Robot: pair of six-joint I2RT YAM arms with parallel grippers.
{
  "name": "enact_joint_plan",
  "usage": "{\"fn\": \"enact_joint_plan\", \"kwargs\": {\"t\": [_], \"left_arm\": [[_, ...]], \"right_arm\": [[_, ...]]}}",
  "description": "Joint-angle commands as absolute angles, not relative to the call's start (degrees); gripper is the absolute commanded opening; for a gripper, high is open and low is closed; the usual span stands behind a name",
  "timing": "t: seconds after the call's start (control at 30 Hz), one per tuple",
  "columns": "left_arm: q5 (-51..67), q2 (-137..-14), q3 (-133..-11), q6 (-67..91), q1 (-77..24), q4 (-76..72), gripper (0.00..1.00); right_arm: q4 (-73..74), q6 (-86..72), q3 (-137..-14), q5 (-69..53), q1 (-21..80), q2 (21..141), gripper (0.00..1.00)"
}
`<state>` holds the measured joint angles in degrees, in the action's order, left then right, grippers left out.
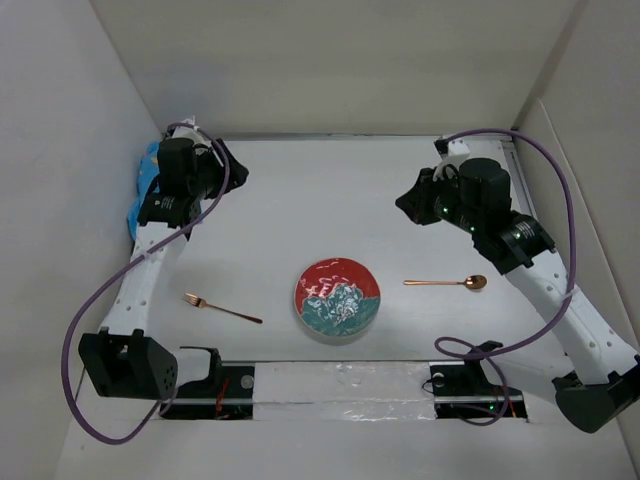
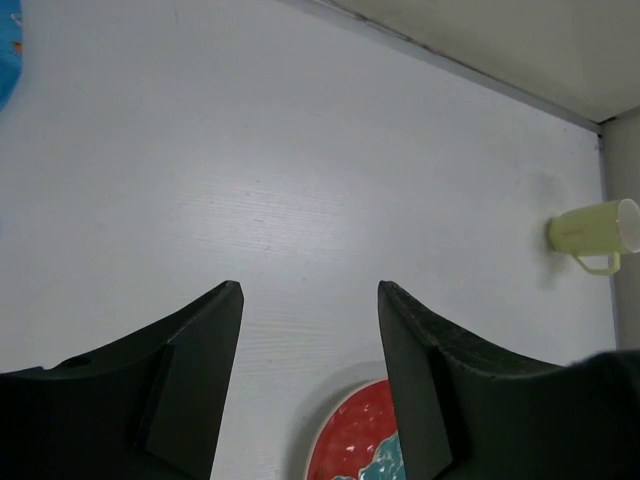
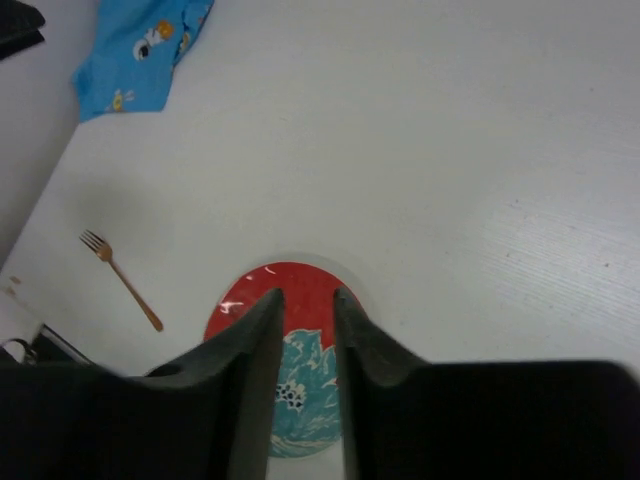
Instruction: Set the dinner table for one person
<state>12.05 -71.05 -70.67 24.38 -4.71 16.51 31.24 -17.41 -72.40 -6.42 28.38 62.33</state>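
Note:
The white dinner table (image 1: pixel 320 200) carries a red and teal plate (image 1: pixel 337 297) near its front middle. A copper fork (image 1: pixel 222 308) lies left of the plate and a copper spoon (image 1: pixel 447 283) lies right of it. My left gripper (image 1: pixel 237 172) hangs open and empty over the far left of the table; its wrist view shows the plate's rim (image 2: pixel 355 430) below its wide gap (image 2: pixel 310 290). My right gripper (image 1: pixel 405 203) is raised at the far right, its jaws a narrow gap apart (image 3: pixel 309 292) with nothing between them, and the plate (image 3: pixel 232 308) and fork (image 3: pixel 122 280) show below.
A blue cartoon-print cloth mat (image 1: pixel 145 185) lies bunched at the far left edge, also in the right wrist view (image 3: pixel 140 45). A pale yellow cup (image 2: pixel 595 232) stands upright by the right wall. White wall panels (image 1: pixel 330 60) surround the table.

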Motion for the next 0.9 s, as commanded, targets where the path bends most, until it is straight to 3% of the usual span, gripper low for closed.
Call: {"fn": "enact_joint_plan", "kwargs": {"t": [0.0,0.03,0.07,0.13,0.17,0.2,0.37,0.4,0.53,0.87], "left_arm": [[7.7,-70.8,-74.5,22.7,-4.3,16.8,0.53],[4.4,-71.5,-75.0,22.5,-4.3,17.7,0.51],[3.2,-73.3,-75.9,22.2,-4.3,18.0,0.49],[-2.9,-75.7,-77.2,21.6,-4.3,19.1,0.14],[-5.2,-79.1,-79.6,21.5,-4.3,20.0,0.03],[-7.4,-80.8,-80.7,21.5,-4.3,21.1,0.0],[-18.9,-93.0,-86.7,18.8,-4.3,23.5,0.01],[-20.5,-94.6,-88.6,18.7,-2.7,24.1,0.16],[-14.5,-101.5,-90.4,18.2,3.2,24.3,0.32],[-18.3,-118.4,-95.5,16.7,4.5,29.1,0.36]], "right_arm": [[28.4,-17.6,-73.5,-9.4,27.0,61.3,0.15],[28.6,-17.5,-73.4,-9.4,27.0,61.3,0.0],[28.9,-17.6,-73.2,-10.0,26.4,61.3,0.0],[28.9,-17.7,-72.5,-10.9,25.8,61.2,0.0],[28.6,-17.8,-72.2,-11.4,25.8,61.0,0.0],[28.4,-18.0,-72.0,-11.7,25.3,61.0,0.0],[28.5,-17.8,-71.2,-11.4,24.8,61.1,0.0],[28.6,-17.8,-70.9,-11.6,24.8,60.9,0.0],[28.1,-17.1,-69.9,-12.0,24.8,60.1,0.0],[28.9,-16.4,-68.3,-13.1,23.7,59.8,0.0]]}}
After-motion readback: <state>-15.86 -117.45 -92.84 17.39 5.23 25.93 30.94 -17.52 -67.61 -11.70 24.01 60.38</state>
